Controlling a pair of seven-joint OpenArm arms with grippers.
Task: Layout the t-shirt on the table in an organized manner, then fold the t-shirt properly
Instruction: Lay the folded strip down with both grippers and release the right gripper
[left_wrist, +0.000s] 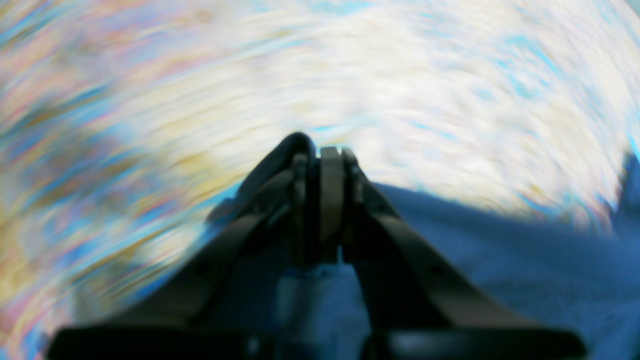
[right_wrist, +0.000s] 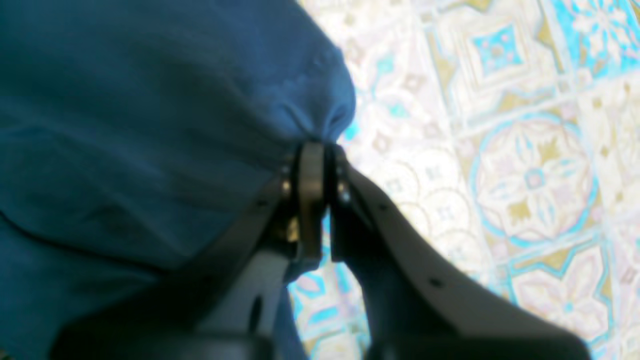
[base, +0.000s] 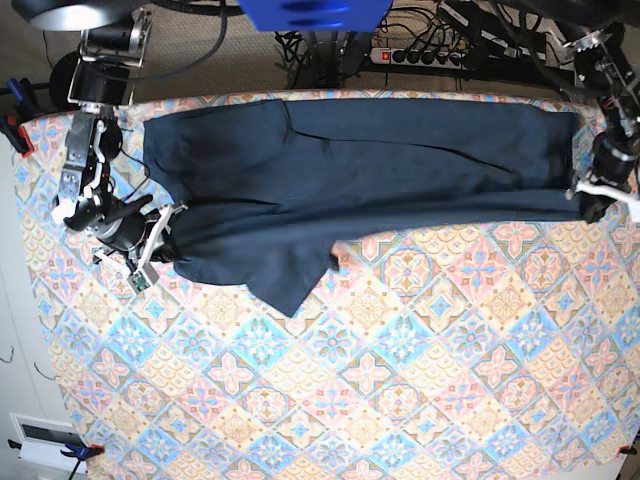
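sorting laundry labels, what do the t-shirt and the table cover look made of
The t-shirt: soft matte knit, probably cotton; it puckers where the right gripper pinches it. The table cover: flat printed tile pattern, cloth or vinyl, cannot tell which.

t-shirt (base: 380, 165) spread across table's (base: 400, 400) far edge

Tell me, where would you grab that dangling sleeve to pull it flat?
Probably at the sleeve's pointed tip, coming from the table's open near side. The tip hangs loose past the shirt body's edge, lying alone on the cloth, so fingers could pinch just that layer.
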